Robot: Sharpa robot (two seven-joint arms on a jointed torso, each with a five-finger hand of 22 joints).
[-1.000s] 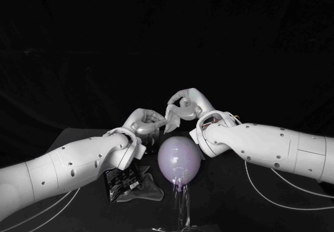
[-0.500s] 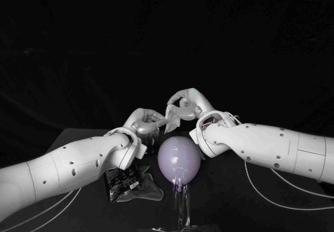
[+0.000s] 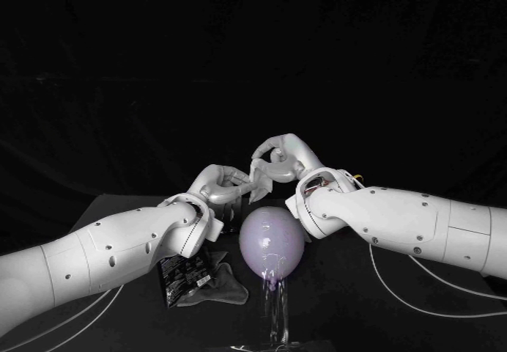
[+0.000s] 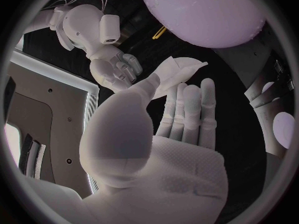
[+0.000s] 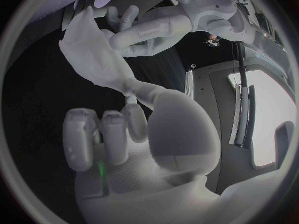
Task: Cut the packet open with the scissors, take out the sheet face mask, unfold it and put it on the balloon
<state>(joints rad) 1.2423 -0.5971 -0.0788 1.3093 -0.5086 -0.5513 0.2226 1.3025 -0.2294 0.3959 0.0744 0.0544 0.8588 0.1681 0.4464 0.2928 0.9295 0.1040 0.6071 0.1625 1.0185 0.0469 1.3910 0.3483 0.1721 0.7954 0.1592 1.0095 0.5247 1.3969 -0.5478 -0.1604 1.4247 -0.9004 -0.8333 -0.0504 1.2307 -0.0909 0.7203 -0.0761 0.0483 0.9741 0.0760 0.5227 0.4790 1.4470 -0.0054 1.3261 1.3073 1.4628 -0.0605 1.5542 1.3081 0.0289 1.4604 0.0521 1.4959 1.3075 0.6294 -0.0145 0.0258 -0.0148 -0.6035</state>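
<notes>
The white folded sheet mask (image 3: 260, 183) hangs in the air just above the pale purple balloon (image 3: 272, 242), held between both hands. My left hand (image 3: 220, 185) pinches one edge of the mask (image 4: 179, 68) with its thumb, its other fingers (image 4: 190, 109) stretched out. From the other side my right hand (image 3: 285, 161) grips the mask (image 5: 93, 50) at its thumb tip, its remaining fingers (image 5: 99, 134) curled in. The left wrist view shows the balloon (image 4: 206, 15) and the right hand (image 4: 118, 67) beyond the mask. The dark cut packet (image 3: 182, 277) lies on the table under my left forearm.
The balloon sits on a clear stand (image 3: 277, 315) near the table's front. A crumpled grey piece (image 3: 224, 290) lies beside the packet. A small yellow thing (image 4: 159, 32) lies on the table (image 3: 349, 293) past the balloon; I cannot tell what it is.
</notes>
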